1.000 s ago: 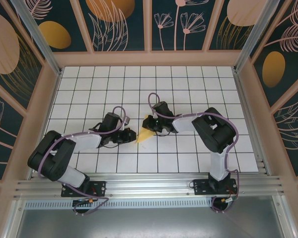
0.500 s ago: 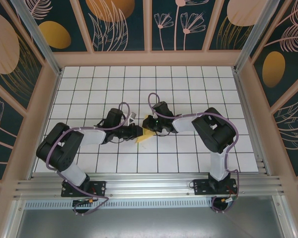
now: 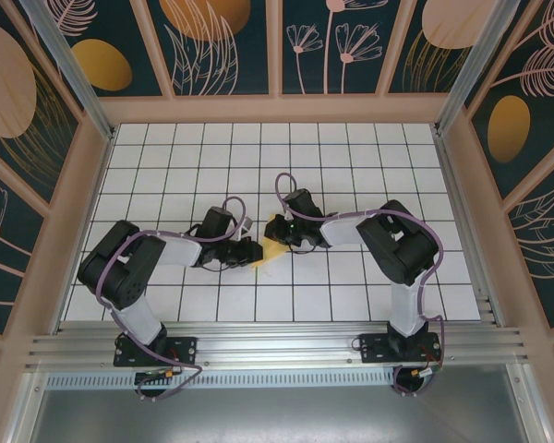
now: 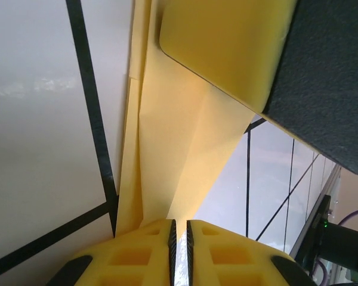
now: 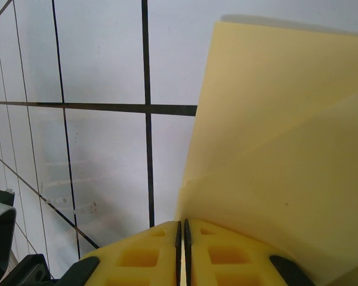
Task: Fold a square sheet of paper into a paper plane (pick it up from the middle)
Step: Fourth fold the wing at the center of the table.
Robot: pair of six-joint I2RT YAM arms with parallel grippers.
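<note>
Only my right gripper pinches the folded yellow paper [image 3: 270, 250] at the centre of the frame.
My left gripper [image 3: 252, 251] is at its left end, jaws narrow. My right gripper [image 3: 282, 234] grips its upper right part, jaws also nearly closed, over the white grid table [image 3: 369, 166].

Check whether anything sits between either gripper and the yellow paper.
Nothing visible does. The right gripper is shut directly on the folded paper, and the left gripper is at the paper, still slightly open.
</note>
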